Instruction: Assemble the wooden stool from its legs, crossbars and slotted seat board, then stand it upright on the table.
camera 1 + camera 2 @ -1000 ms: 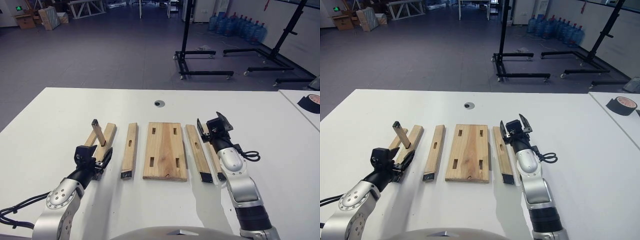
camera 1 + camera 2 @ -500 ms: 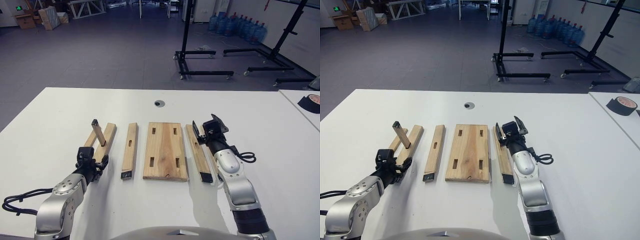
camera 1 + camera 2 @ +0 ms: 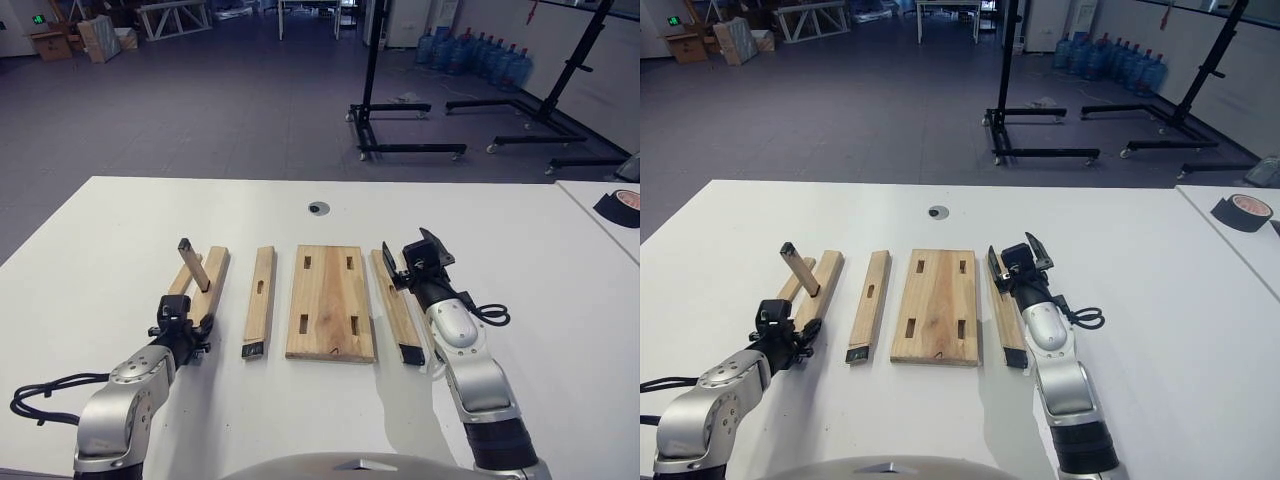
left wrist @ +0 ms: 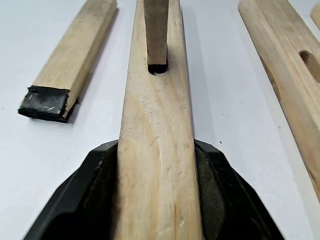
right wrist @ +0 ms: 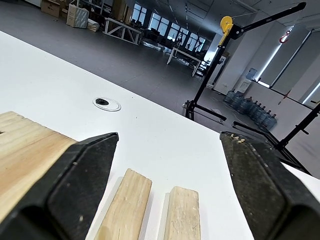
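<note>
Operator: Left fingers (image 4: 102, 175), what are they doing?

Observer: They are pressed against both long sides of a slotted leg (image 4: 157, 120), pinching its near end as it lies flat on the table (image 3: 100, 230). A crossbar (image 3: 193, 265) stands tilted in that leg's slot. I'd say the left gripper (image 3: 181, 328) has just gripped the leg to lift it with its crossbar.

Operator: And the right fingers (image 5: 75, 185)?

Observer: Spread wide, holding nothing. The right gripper (image 3: 416, 258) hovers over the far ends of the pieces to the right of the seat board (image 3: 330, 300). In the wrist view, two bar ends (image 5: 125, 200) lie between the fingers. I judge it is pointing level, well above them.

Operator: Rest of the stool?

Observer: All flat and separate. A loose crossbar (image 4: 75, 55) lies just beside the held leg, and a second slotted leg (image 3: 260, 300) lies between that leg and the board. A third leg (image 3: 395, 305) lies on the board's right. Only one joint looks started, so assembly has barely begun.
</note>
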